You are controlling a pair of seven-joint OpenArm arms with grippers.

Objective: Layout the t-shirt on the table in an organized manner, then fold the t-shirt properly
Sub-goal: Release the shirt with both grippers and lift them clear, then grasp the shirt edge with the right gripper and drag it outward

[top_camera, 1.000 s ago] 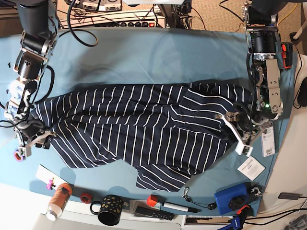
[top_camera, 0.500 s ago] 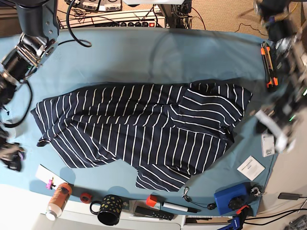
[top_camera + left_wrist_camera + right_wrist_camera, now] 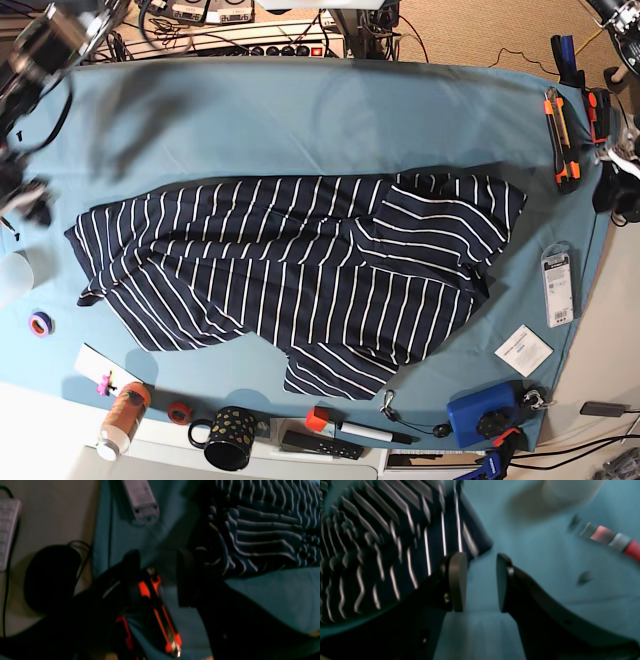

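The table [image 3: 300, 120], covered in teal cloth, carried the striped t-shirt [image 3: 300, 275] spread crumpled across its middle. An orange utility knife [image 3: 565, 140] lay at its far-right edge. A white card [image 3: 523, 350] and a packaged item [image 3: 556, 285] lay right of the shirt.

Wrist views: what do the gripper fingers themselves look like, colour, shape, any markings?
The left gripper and the right gripper look alike: matte black, two broad curved fingers tapering to flat rounded pads. On the right gripper's fingers, the pad faces read greyer than the black backs, with small pale screw heads near the tips. No cables or printed markings visible; both views are blurred.
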